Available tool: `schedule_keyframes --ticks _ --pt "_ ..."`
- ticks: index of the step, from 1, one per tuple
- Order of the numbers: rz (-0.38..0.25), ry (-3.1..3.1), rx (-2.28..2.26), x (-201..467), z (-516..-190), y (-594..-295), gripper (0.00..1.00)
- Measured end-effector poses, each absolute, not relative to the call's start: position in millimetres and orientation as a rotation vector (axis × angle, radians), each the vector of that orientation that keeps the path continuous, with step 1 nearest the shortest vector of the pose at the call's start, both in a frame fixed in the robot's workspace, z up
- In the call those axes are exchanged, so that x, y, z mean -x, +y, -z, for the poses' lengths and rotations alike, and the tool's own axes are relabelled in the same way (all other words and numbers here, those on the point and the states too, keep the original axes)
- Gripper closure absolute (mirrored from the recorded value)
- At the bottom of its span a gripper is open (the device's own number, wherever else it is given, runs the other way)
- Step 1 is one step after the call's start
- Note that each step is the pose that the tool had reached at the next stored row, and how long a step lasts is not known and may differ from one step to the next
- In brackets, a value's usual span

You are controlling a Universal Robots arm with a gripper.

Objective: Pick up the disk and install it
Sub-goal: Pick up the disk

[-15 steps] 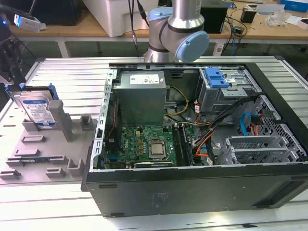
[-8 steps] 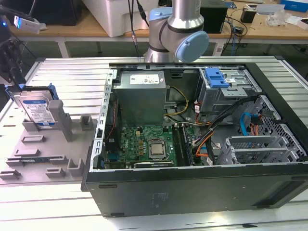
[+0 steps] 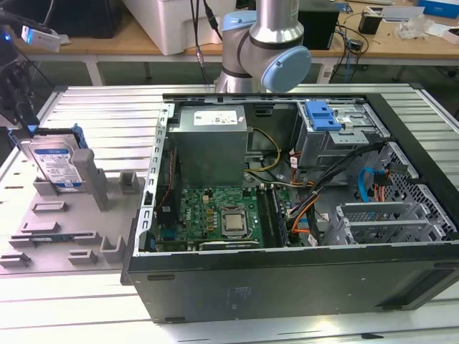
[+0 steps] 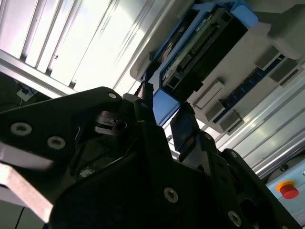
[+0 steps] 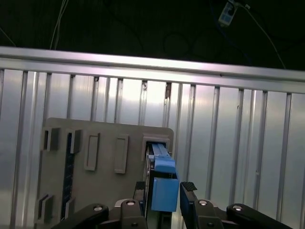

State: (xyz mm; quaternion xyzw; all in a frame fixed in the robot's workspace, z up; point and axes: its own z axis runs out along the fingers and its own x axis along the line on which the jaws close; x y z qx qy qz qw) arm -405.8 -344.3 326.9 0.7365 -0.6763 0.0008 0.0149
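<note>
The disk [image 3: 54,159] is showing silver metal, a blue-and-white label [image 3: 59,168] and a blue bracket [image 5: 164,193]. The fixture [image 3: 43,215] is looking plain grey. The black computer case [image 3: 287,287] is displaying a green motherboard [image 3: 208,208]; the ribbed tabletop [image 3: 93,107] is gleaming silver.

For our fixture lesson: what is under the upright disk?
The disk stands on edge in a slot of the grey holder tray. Its lower edge is hidden inside that slot.

Silver blue-labelled disk [image 3: 56,163] upright on edge, apparently slotted in grey holder [image 3: 43,229]
</note>
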Motion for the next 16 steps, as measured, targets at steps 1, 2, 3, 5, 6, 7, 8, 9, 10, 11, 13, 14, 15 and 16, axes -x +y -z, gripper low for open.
schedule_keyframes --ticks 1,2,3,5,6,7,8,9,10,11,13,14,15,16 --pt "-0.002 -2.105 -2.292 405.8 -326.9 -344.3 0.58" --pt "-0.002 -2.104 -2.292 405.8 -327.0 -344.3 0.58" --pt "-0.002 -2.104 -2.292 405.8 -327.1 -344.2 0.58" --pt "-0.003 -2.104 -2.292 405.8 -327.1 -344.2 0.58" --pt "-0.003 -2.105 -2.292 405.8 -327.1 -344.2 0.58" --pt "-0.003 -2.105 -2.292 405.8 -327.1 -344.3 0.58" --pt "-0.004 -2.106 -2.293 405.8 -327.1 -344.2 0.58" --pt "-0.004 -2.106 -2.294 405.8 -327.1 -344.2 0.58" --pt "-0.004 -2.107 -2.294 405.8 -327.1 -344.2 0.56" --pt "-0.004 -2.107 -2.294 405.8 -327.1 -344.2 0.5" --pt "-0.004 -2.108 -2.295 405.9 -327.1 -344.2 0.5" --pt "-0.004 -2.108 -2.296 405.8 -327.0 -344.2 0.5" --pt "-0.005 -2.108 -2.296 405.9 -326.5 -344.3 0.5" --pt "-0.005 -2.108 -2.296 406.0 -325.9 -344.3 0.5"
